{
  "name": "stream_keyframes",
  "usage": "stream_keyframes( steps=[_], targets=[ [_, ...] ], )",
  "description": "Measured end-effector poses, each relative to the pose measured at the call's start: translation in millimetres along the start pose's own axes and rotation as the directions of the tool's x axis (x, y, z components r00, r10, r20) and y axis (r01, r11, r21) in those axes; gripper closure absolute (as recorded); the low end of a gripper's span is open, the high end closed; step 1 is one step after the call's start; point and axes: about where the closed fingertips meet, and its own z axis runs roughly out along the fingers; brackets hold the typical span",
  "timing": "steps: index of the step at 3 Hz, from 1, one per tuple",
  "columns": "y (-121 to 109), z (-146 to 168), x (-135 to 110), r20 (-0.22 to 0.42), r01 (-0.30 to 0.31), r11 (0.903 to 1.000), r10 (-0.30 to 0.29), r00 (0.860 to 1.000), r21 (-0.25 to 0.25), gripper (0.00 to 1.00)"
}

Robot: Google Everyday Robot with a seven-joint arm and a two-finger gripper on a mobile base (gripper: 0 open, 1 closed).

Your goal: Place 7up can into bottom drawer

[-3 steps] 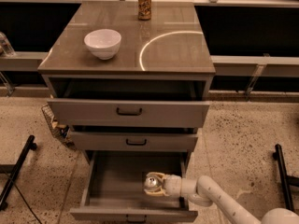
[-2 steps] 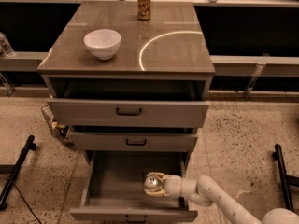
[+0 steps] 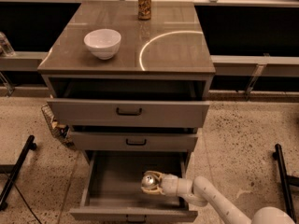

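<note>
The bottom drawer (image 3: 112, 176) of the grey cabinet is pulled wide open and shows a plain grey inside. The 7up can (image 3: 149, 182) stands inside it at the right, its silver top facing up. My gripper (image 3: 153, 184) reaches in from the lower right on a white arm, and its pale fingers (image 3: 158, 175) close around the can. I cannot tell whether the can rests on the drawer floor.
A white bowl (image 3: 102, 43) and a brown-gold can (image 3: 144, 3) stand on the cabinet top (image 3: 177, 45). The top drawer (image 3: 128, 112) and middle drawer (image 3: 135, 142) are partly pulled out above the gripper. Black stands sit on the floor at left (image 3: 16, 171) and right (image 3: 284, 181).
</note>
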Motion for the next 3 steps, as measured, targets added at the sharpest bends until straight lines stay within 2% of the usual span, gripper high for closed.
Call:
stream_keyframes(
  steps=[1,2,3],
  targets=[
    [-14,12,7,0.009,0.019,0.9998,-0.019,1.000,0.006,1.00],
    [-22,21,13,-0.023,0.033,0.9994,-0.033,0.999,-0.008,0.82],
    [-25,39,41,-0.057,0.010,0.9966,-0.014,0.998,-0.081,0.51]
  ],
)
